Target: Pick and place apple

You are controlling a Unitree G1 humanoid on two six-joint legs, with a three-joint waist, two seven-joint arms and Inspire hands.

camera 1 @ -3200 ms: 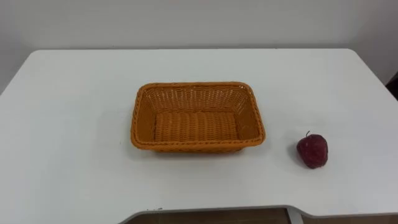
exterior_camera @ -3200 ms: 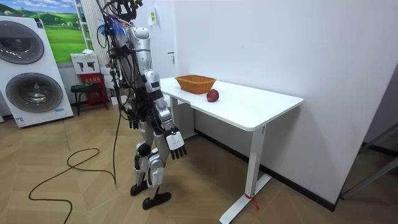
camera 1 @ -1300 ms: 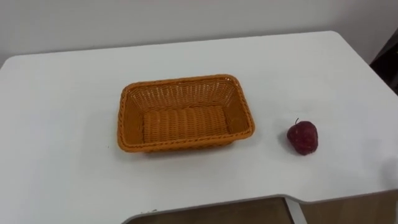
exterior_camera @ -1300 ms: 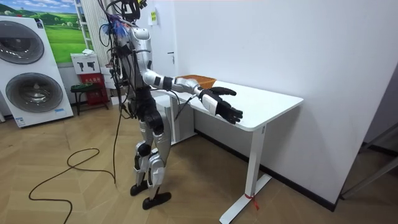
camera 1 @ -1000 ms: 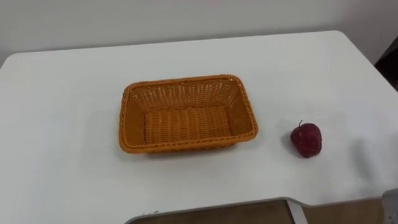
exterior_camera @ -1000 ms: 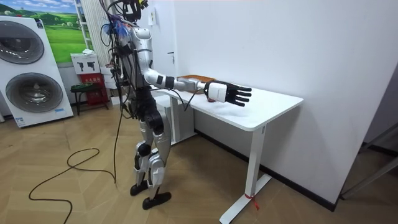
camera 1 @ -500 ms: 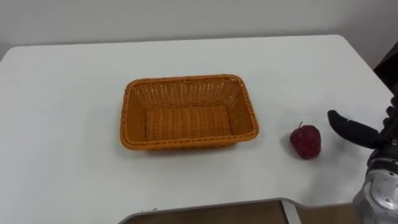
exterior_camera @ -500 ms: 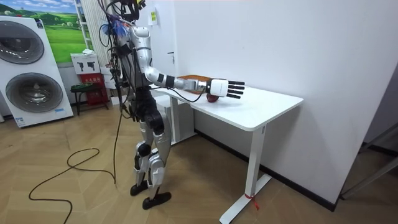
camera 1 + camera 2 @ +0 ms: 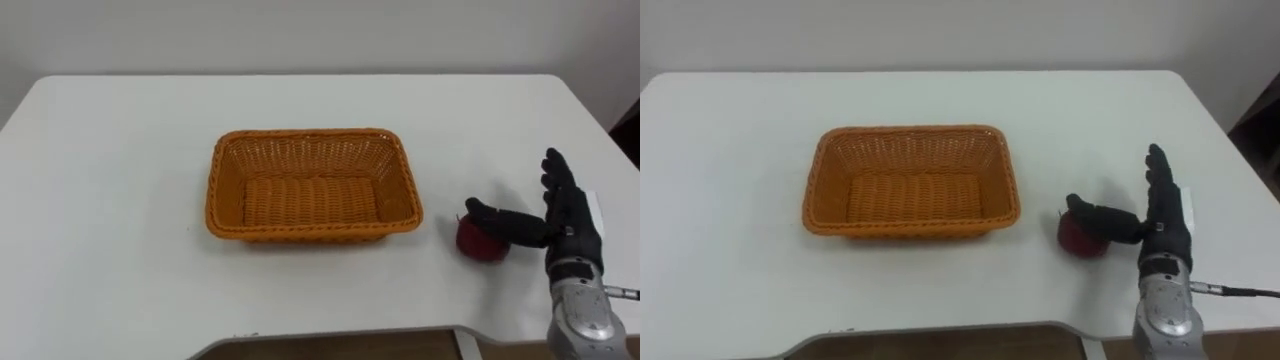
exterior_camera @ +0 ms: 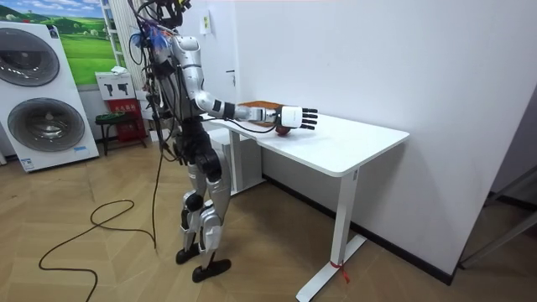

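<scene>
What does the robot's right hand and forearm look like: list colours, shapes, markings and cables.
The right hand is black, with slim fingers and a thicker thumb. A small white tag sits at its back. Behind it comes a rounded, silver-grey metal forearm, and a thin dark cable leaves the wrist sideways. In the room view the wrist looks white.

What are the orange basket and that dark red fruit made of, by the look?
Orange rectangular woven basket: probably plastic rattan or dyed wicker, given its even weave and uniform colour with a slight sheen. Dark red apple: dull, somewhat lumpy skin; real or imitation, the look leaves open.
</scene>
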